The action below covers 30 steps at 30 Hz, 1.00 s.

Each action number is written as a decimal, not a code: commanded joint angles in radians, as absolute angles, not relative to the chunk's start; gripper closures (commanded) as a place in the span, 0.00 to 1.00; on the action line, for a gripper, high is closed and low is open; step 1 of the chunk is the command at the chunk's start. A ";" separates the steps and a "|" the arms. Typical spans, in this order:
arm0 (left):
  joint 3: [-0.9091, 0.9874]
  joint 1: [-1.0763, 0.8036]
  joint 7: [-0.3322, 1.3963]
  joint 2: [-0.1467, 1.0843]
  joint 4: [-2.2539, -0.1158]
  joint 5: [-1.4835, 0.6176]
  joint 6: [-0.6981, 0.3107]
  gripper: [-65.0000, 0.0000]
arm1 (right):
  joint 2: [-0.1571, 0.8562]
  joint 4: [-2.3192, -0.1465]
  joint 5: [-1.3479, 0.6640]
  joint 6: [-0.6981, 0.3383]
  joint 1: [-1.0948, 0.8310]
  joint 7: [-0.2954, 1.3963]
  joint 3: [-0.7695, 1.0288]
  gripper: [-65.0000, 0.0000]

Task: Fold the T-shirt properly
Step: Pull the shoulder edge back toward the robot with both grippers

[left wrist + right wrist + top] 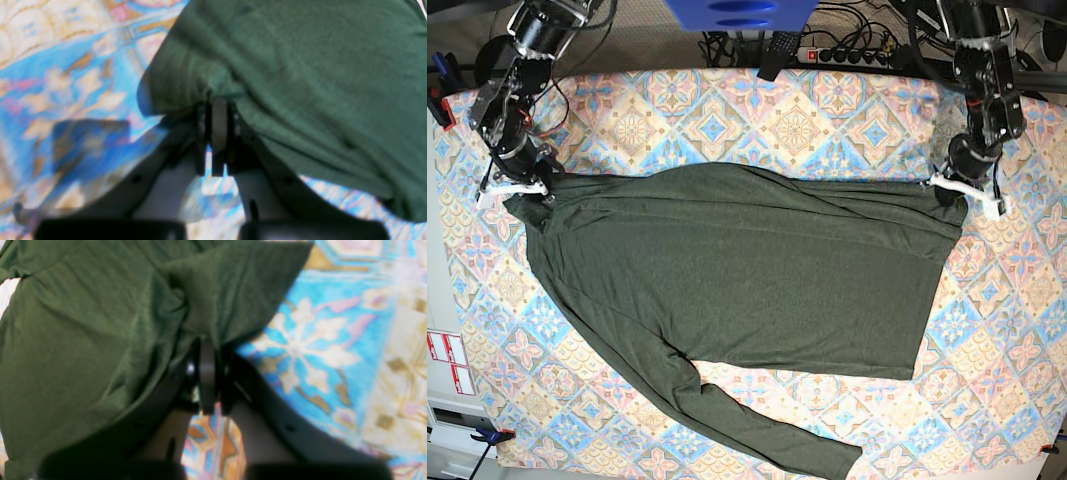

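The T-shirt (747,270), dark olive green with long sleeves, lies spread across the patterned table. One sleeve (767,430) trails toward the front edge. My left gripper (949,190) is at the shirt's right end, shut on a bunched fold of the fabric (300,83), as the left wrist view shows at the fingertips (219,103). At the shirt's left end my right gripper (527,190) is also shut on the cloth (83,340), which gathers around its tips (207,343). Between the two grippers the upper edge of the shirt is pulled fairly straight.
A colourful tiled cloth (727,110) covers the whole table. A power strip and cables (847,52) lie behind the far edge, beside a blue object (737,12). Clamps sit at the table's left corners (439,105).
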State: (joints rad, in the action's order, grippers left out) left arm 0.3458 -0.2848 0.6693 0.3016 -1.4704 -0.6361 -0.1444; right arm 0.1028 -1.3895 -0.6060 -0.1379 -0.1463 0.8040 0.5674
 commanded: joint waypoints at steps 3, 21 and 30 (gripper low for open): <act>0.401 -0.358 0.650 0.317 -1.540 -0.636 -0.140 1.00 | 0.119 -1.437 -0.607 -0.140 -0.188 0.782 0.572 0.99; 0.467 -0.601 0.648 0.323 -1.555 -0.745 -0.142 1.00 | 0.116 -1.460 -0.607 -0.140 -0.363 0.782 0.567 0.99; 0.467 -0.659 0.648 0.321 -1.555 -0.745 -0.142 1.00 | 0.116 -1.474 -0.607 -0.140 -0.406 0.783 0.567 0.99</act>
